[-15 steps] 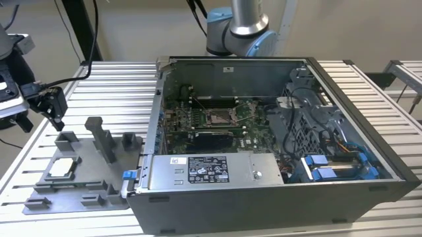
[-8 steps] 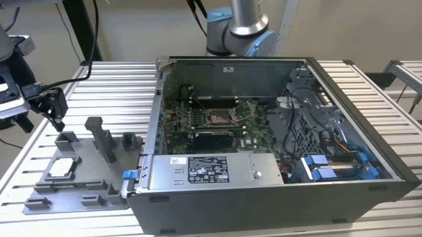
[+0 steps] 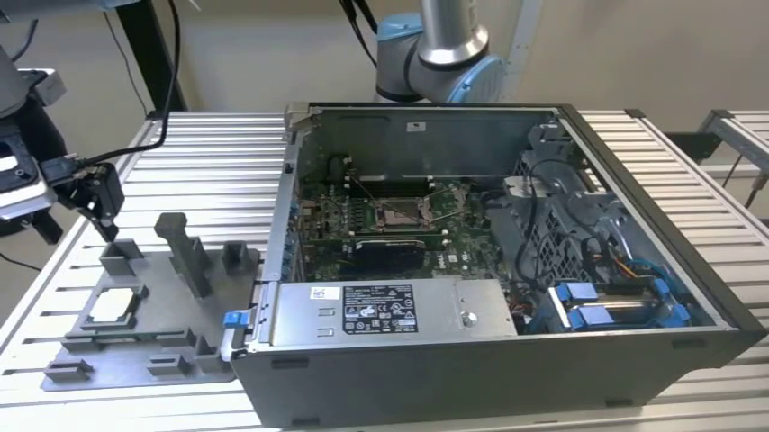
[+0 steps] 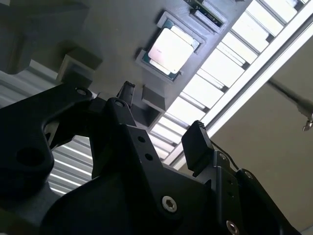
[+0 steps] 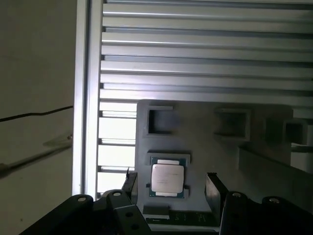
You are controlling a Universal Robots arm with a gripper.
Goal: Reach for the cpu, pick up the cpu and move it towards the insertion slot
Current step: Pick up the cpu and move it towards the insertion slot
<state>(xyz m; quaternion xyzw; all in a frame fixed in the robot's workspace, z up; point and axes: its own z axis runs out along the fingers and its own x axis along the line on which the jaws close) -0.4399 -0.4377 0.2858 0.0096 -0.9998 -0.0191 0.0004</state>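
- Exterior view: the gripper [image 3: 106, 225] is seen at the exterior view's left, hung above the grey fixture plate [image 3: 144, 364]. The plate is laid on the slatted metal table [image 3: 204, 153], just beside the open computer case [image 3: 481, 378].
- The cpu [image 3: 111, 306] is seated flat in a square recess of the fixture plate, silvery top upward. It is not touched by the gripper, and a clear gap of air is seen between the fingertips and the chip.
- In the first wrist view, the cpu [image 5: 167, 178] is framed between the two dark fingers [image 5: 212, 188] of the gripper [image 5: 171, 186], one finger to each side of it. The chip lies below them on the plate and is met by neither.
- In the second wrist view, the cpu [image 4: 170, 49] is seen beyond the fingertips, in its recess. The fingers [image 4: 198, 142] of the gripper [image 4: 162, 117] are spread wide, and nothing is held between them.
- The insertion slot [image 3: 402, 211] is found inside the case as a shiny metal frame with a dark centre, ringed by green circuit board. It is well apart from both the cpu and the gripper, towards the exterior view's right.
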